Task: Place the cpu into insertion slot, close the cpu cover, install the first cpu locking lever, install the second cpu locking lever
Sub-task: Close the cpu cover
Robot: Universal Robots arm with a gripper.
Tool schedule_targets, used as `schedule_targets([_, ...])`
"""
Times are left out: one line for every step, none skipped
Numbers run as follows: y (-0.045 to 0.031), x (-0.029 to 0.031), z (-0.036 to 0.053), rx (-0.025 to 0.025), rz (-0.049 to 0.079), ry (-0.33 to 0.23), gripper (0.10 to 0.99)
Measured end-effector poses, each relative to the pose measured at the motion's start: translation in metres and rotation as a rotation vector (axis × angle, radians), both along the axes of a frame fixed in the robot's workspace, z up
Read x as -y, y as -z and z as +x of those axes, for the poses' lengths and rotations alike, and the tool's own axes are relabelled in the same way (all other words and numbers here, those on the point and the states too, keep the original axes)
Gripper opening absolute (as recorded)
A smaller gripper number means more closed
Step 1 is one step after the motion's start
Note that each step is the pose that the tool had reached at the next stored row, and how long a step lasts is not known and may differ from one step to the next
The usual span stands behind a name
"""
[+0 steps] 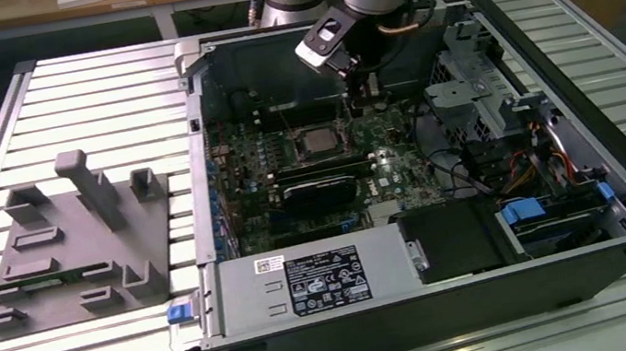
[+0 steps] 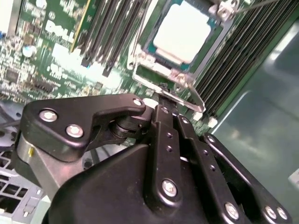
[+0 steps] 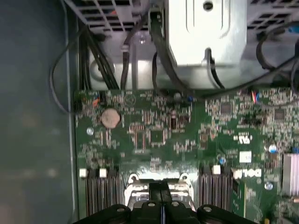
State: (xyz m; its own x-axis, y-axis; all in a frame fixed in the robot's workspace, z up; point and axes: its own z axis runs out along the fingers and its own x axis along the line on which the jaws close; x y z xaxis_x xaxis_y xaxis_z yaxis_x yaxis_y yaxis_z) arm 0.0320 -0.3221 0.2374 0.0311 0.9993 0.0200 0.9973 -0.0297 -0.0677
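While the arm stands over the open computer case [image 1: 613,186], the exterior view has the claw [image 1: 367,100] lowered inside it. The insertion slot [image 1: 291,144] lies near the fingertips, on the side toward the view's left. The long black card [image 1: 317,186] is farther off the same way.

Second wrist view: claw fingers [image 2: 159,121] are drawn together with no gap to speak of, and nothing visible is clamped between them. The cpu [image 2: 183,31] sits in the slot just beyond the fingertips, pale face up. The cpu cover [image 2: 145,74] appears to lie down around it, its near edge almost under the tips. A bent silvery tab [image 2: 187,87] stands just beside the tips. I cannot tell whether the claw touches the cover or the tab.

First wrist view: the joined fingers point at the far rim of the slot, with green board and cables beyond.

Handling, judged: the chip is light, stiff and smooth-faced, and fragile on its contact side. Take it by two opposite edges, never by the face. The cover is thin springy sheet, so press on the frame edge, not through the window.
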Motion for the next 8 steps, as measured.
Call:
schedule_targets([0.0, 0.0, -0.0034, 0.0048, 0.0, 0.0, 0.106])
schedule_targets([0.0, 0.0, -0.0067, 0.0093, 0.0, 0.0, 0.106])
schedule_targets([0.0, 0.0001, -0.0094, 0.0129, 0.0, 0.0, 0.106])
schedule_targets([0.0, 0.0001, -0.0115, 0.0155, 0.0, 0.0, 0.106])
schedule_targets([0.0, 0.0001, -0.0131, 0.0177, 0.001, 0.0, 0.106])
schedule_targets([0.0001, 0.0001, -0.0138, 0.0188, 0.001, 0.0, 0.106])
schedule_targets([0.0001, 0.0, -0.0144, 0.0193, 0.001, 0.0, 0.106])
schedule_targets([0.0, 0.0, -0.0151, 0.0201, 0.001, 0.0, 0.106])
